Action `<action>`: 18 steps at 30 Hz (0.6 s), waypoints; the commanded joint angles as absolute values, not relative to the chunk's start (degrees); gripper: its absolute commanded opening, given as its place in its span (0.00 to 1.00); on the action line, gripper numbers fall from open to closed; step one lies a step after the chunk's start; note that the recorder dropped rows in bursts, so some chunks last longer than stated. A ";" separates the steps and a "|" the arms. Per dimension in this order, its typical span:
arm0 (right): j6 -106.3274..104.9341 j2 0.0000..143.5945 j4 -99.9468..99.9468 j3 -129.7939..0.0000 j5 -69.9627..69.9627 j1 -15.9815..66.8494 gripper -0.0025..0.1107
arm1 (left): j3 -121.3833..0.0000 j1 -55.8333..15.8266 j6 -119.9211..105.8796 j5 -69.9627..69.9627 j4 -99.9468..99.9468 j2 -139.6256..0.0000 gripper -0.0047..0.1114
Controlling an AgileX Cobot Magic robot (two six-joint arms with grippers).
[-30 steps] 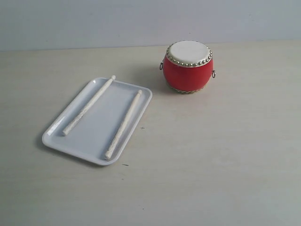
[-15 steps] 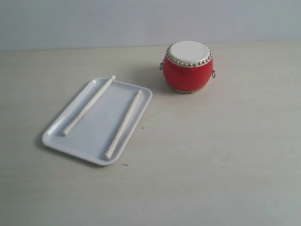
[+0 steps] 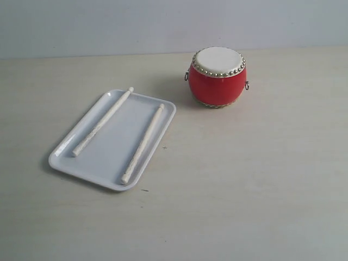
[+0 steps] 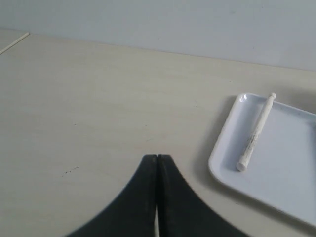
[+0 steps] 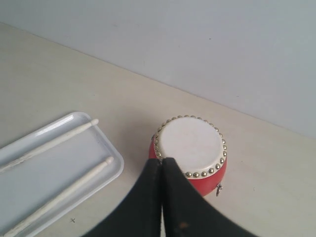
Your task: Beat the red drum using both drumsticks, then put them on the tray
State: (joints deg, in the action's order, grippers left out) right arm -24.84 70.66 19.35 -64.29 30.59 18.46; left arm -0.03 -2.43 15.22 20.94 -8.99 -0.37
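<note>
Pale tabletop: glossy white tray holds two whitewashed wooden drumsticks; left claw and right claw, both closed, might roll them.

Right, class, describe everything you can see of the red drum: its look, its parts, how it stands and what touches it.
The drum is small and barrel-shaped, with a glossy red body, a cream skin on top ringed by round metal studs, and small metal rings on its sides. It stands upright on the pale table, apart from the white tray, and nothing else touches it.
</note>
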 commanded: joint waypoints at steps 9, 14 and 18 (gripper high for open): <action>-25.29 62.78 19.56 -64.06 30.25 18.24 0.02 | 0.00 -2.25 15.29 20.69 -8.73 0.00 0.04; -25.29 58.28 19.56 -64.06 30.25 18.24 0.02 | 0.00 -2.25 15.29 20.69 -8.73 0.00 0.04; -25.39 53.37 19.56 -64.06 30.25 18.24 0.02 | 0.00 -2.25 15.29 20.69 -8.73 0.00 0.04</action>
